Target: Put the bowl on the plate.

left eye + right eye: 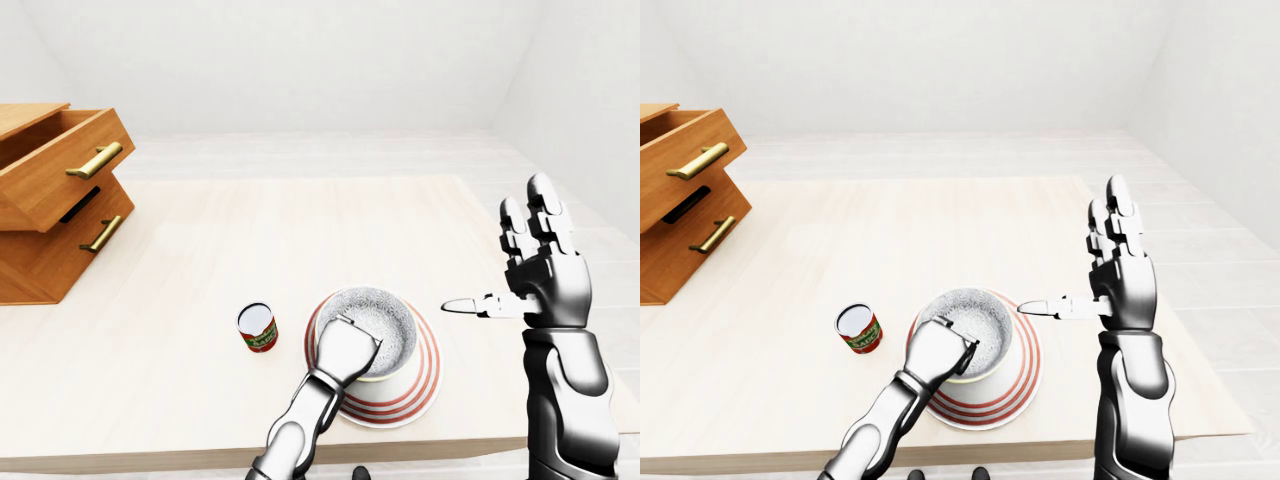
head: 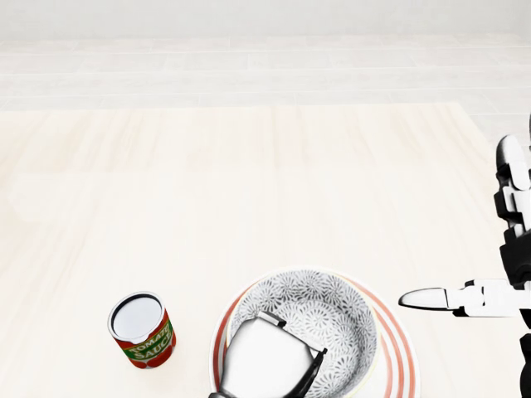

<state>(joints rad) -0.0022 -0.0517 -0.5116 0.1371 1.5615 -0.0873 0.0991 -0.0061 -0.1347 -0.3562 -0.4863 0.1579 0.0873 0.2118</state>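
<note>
A grey patterned bowl (image 1: pixel 385 318) rests on a white plate with red rings (image 1: pixel 425 378) near the table's lower edge in the left-eye view. My left hand (image 1: pixel 345 350) grips the bowl's near rim, its fingers curled over the edge and hiding part of the bowl. My right hand (image 1: pixel 535 265) is held upright to the right of the plate, fingers spread and thumb pointing toward the bowl, touching nothing.
A tomato sauce can (image 1: pixel 257 327) stands just left of the plate. A wooden drawer unit (image 1: pixel 55 195) with its top drawer pulled out sits at the table's left. The pale wooden table (image 1: pixel 300 230) stretches away above the plate.
</note>
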